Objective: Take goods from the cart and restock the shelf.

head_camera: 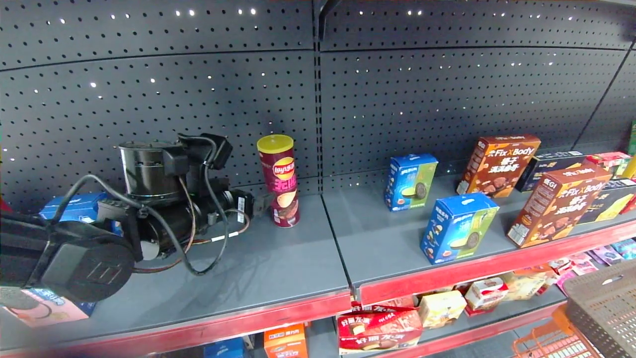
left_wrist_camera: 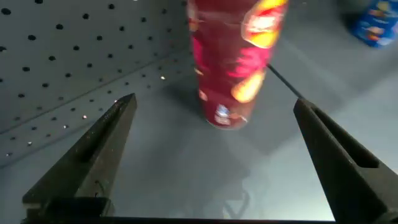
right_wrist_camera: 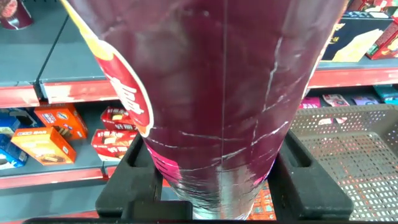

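Left gripper (left_wrist_camera: 214,104) open, right gripper (right_wrist_camera: 217,186) clamped

Spread left fingers (left_wrist_camera: 106,143) touch nothing; the upright chip can (head_camera: 283,181) stands on the shelf (head_camera: 258,268) just at their 2 o'clock. Right fingers (right_wrist_camera: 134,180) pinch a second maroon can (right_wrist_camera: 211,93). A blue box (head_camera: 410,181) stands at the chip can's 3 o'clock.

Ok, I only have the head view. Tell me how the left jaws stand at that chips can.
Observer: The left gripper has its jaws wide open. The chips can stands upright on the shelf just past their tips, ungripped.
Operator: Now report the right arm.
Observer: The right gripper is shut on a second can, dark red like the first.
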